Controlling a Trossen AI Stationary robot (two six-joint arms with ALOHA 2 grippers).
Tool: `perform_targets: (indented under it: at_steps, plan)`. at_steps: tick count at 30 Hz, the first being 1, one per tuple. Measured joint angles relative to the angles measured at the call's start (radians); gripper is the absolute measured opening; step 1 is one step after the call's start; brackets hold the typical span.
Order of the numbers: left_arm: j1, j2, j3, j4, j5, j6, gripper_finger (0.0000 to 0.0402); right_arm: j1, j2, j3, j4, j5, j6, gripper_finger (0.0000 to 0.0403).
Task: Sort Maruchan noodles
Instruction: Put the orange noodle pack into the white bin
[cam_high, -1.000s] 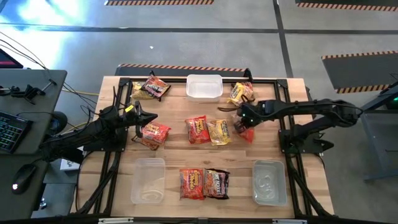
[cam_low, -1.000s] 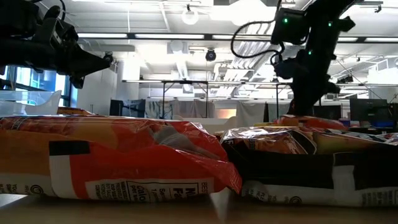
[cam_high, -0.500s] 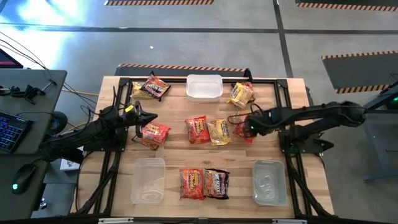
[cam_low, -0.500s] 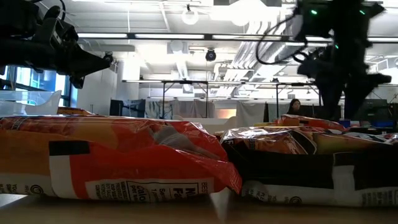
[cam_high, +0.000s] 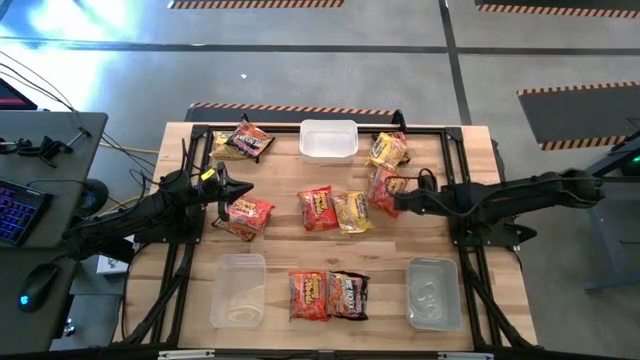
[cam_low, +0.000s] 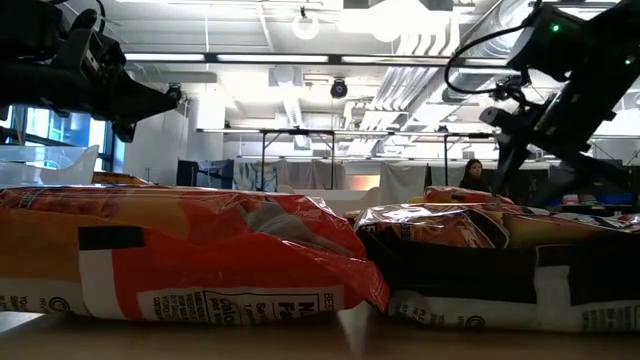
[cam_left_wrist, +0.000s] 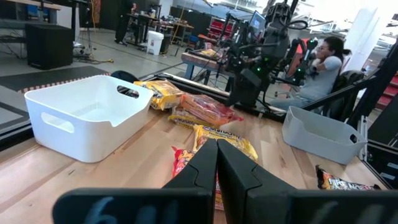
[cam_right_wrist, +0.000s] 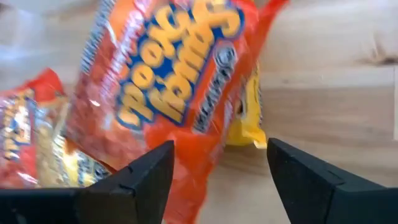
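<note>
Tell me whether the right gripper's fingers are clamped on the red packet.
No: the right gripper stands open, its fingers either side of the red packet, with gaps showing.

floor (cam_high: 330, 60): grey concrete, glare spreading at upper left, dark seams crossing
hazard tape (cam_high: 292, 107): black/orange strips lying on floor near table
desk (cam_high: 40, 150): dark, sitting at left w/ keyboard (cam_high: 18, 212), mouse (cam_high: 38, 282), cables
ceiling (cam_low: 300, 40): white, pipes running, strip lights glowing
window (cam_low: 45, 130): letting daylight in at left
person (cam_left_wrist: 320, 59): sitting in bkgd
far tables (cam_low: 300, 150): standing across room
</note>
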Motion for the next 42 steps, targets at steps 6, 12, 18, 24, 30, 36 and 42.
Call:
perform_targets:
  at_steps: [6,12,18,24,30,36,42]
  plan:
    - [0.0,0.0,0.0,0.0,0.0,0.0,0.0003,0.0,-0.075,0.0,0.0,0.101,-0.03,0.0243]
    - [0.0,0.0,0.0,0.0,0.0,0.0,0.0003,-0.039,-0.026,-0.058,0.107,0.103,-0.022,0.0243]
    - [0.0,0.0,0.0,0.0,0.0,-0.009,0.0003,-0.048,0.008,-0.21,0.485,0.133,-0.019,0.0243]
    - [0.0,0.0,0.0,0.0,0.0,-0.009,0.0003,-0.048,0.007,-0.296,0.621,0.165,0.015,0.0243]
    - [0.0,0.0,0.0,0.006,0.0,-0.01,0.0003,-0.048,0.007,-0.313,0.657,0.188,-0.01,0.0226]
    - [0.0,0.0,0.0,0.006,0.0,-0.009,0.0003,-0.048,0.008,-0.314,0.707,0.191,-0.097,0.0156]
    - [0.0,0.0,0.0,0.005,0.0,-0.009,0.0003,-0.034,0.007,-0.314,0.769,0.156,-0.167,0.0085]
